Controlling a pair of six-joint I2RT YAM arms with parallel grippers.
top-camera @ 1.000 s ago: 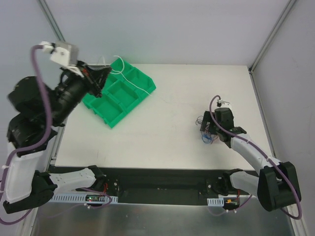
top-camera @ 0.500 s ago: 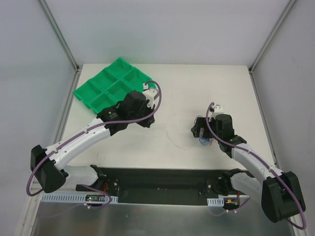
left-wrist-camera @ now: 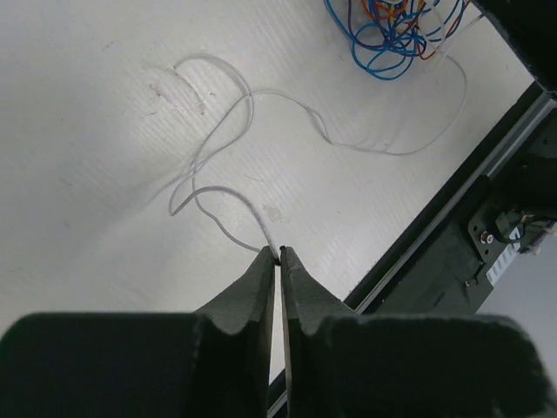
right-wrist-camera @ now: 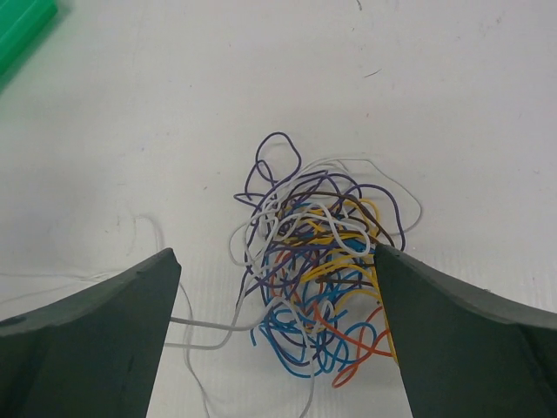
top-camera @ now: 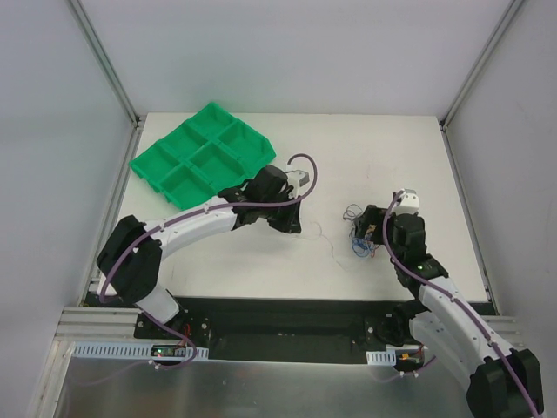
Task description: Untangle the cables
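Note:
The cables [right-wrist-camera: 318, 279] form a fist-sized tangle of blue, purple, yellow, orange and white wires on the white table. My right gripper [right-wrist-camera: 274, 252] hovers over this tangle [top-camera: 359, 233], open wide, one finger on each side and neither touching it. One white cable [left-wrist-camera: 252, 96] trails out of the tangle [left-wrist-camera: 392, 35] in loose loops across the table. My left gripper [left-wrist-camera: 279, 253] is shut on this white cable's end, pinched at the fingertips. From above, the left gripper [top-camera: 296, 228] sits left of the tangle, with the white cable [top-camera: 331, 248] lying between them.
A green tray [top-camera: 200, 152] with several compartments lies at the table's back left, and its corner [right-wrist-camera: 22, 26] shows in the right wrist view. The table's black front edge rail [left-wrist-camera: 470, 174] runs well in front of the left gripper.
My left arm has swung down from above the green tray to the table's middle, moving right toward the tangle. The right gripper stays over the tangle, shifted slightly.

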